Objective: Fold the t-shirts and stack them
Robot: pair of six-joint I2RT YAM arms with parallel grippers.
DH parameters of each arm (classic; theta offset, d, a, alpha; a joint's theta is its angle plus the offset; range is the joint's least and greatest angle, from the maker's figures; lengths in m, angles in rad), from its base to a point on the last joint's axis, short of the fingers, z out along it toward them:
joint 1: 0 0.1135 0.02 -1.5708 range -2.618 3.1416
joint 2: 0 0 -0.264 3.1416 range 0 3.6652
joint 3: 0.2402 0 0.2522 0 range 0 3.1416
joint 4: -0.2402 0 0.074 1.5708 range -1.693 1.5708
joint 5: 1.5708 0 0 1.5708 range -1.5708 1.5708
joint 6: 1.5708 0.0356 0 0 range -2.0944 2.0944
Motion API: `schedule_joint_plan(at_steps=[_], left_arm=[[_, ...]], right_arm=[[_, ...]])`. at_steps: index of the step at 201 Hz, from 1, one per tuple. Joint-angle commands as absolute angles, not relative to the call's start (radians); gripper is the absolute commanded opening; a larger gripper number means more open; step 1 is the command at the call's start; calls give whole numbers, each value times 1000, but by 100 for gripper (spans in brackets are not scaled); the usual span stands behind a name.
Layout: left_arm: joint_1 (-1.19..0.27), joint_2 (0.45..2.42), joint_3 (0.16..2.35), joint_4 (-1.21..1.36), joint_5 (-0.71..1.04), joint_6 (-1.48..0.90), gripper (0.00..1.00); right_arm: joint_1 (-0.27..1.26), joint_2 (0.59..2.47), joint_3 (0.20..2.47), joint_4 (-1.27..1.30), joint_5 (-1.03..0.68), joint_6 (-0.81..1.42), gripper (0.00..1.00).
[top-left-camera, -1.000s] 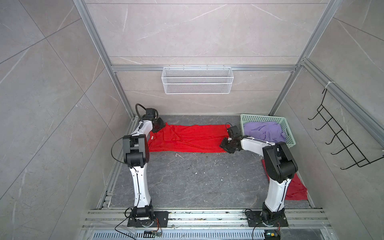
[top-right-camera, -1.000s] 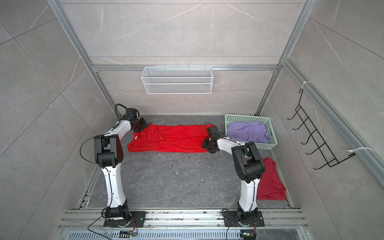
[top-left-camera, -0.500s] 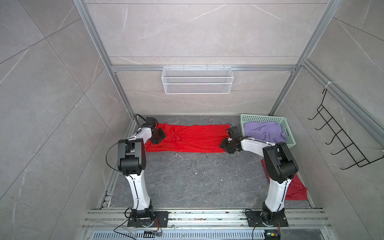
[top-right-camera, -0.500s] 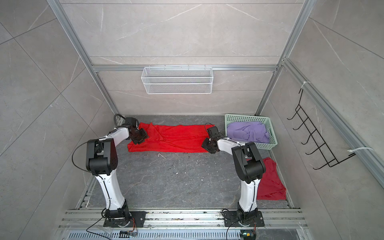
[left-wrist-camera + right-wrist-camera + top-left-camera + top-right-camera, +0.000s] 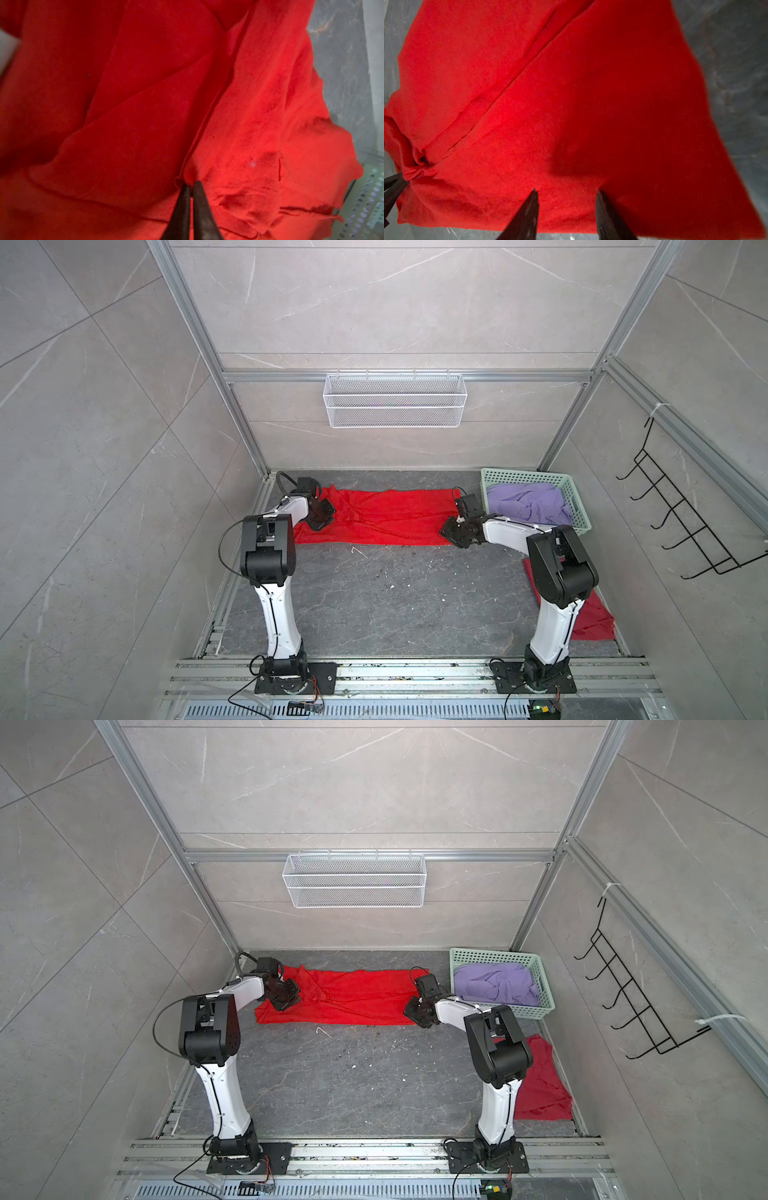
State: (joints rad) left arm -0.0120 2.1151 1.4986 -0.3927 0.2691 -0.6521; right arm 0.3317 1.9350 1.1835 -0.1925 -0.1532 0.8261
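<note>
A bright red t-shirt (image 5: 382, 516) (image 5: 349, 996) lies as a long, creased band across the back of the table. My left gripper (image 5: 321, 517) is at its left end; in the left wrist view the gripper (image 5: 191, 185) is shut, pinching a small fold of the red cloth. My right gripper (image 5: 451, 531) is at the shirt's right end, near the front edge. In the right wrist view it (image 5: 566, 194) stands open, fingertips down on the cloth. A darker red t-shirt (image 5: 590, 618) (image 5: 540, 1081) lies folded flat at the front right, partly behind the right arm. A lavender t-shirt (image 5: 528, 502) is heaped in the basket.
The mint-green basket (image 5: 577, 510) stands at the back right, close to the right arm. A white wire basket (image 5: 395, 406) hangs on the back wall and a black hook rack (image 5: 681, 522) on the right wall. Metal rails (image 5: 395, 672) run along the front.
My left gripper has come forward from the back left corner onto the shirt's left end and has shut on the cloth. The right arm has not moved.
</note>
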Motion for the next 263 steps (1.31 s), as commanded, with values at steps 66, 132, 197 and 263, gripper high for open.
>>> schedule_joint_plan(at_steps=[66,132,197,263], left_arm=[[-92,2031,1592,-336,278,-636,0],[-228,2171,1782,-350,271,-576,21],[-209,2076,1688,-288,215,-555,48],[-103,1849,1371,-326,103,-541,48]], right_arm=[[322,1922,1150,-270,-120,828,47],[322,1934,1149,-270,-124,828,47],[321,1931,1136,-264,-128,827,47],[320,1937,1129,-242,-135,828,47]])
